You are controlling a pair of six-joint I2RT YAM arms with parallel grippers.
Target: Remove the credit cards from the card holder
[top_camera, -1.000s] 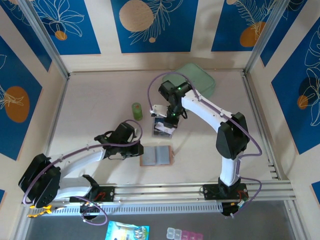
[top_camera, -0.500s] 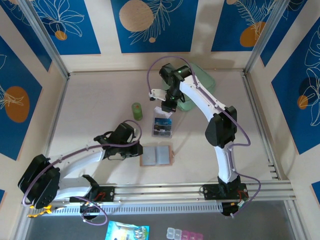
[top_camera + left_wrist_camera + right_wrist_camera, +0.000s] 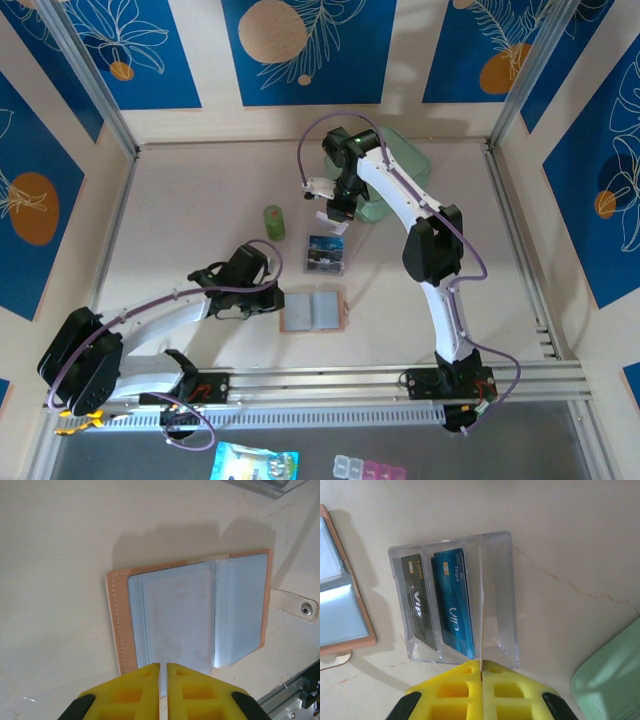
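Observation:
The tan card holder [image 3: 314, 311] lies open on the table, its grey-blue sleeves [image 3: 190, 610] facing up. My left gripper [image 3: 163, 666] hovers nearly shut and empty, at the holder's left side [image 3: 275, 302]. My right gripper [image 3: 482, 667] is shut on a thin credit card [image 3: 481, 605] seen edge-on, and hovers just behind the clear plastic box [image 3: 326, 254]. Two credit cards stand in that box: a dark one [image 3: 417, 600] and a blue one [image 3: 455, 600]. The holder's edge [image 3: 340, 605] shows at the left of the right wrist view.
A green cylinder [image 3: 273, 221] stands left of the clear box. A pale green mesh item [image 3: 400, 160] lies at the back, close to the right arm. The holder's snap strap [image 3: 295, 605] sticks out to the right.
My right gripper has drawn back from over the clear box toward the far wall, still shut on the card. The left arm and card holder have stayed put.

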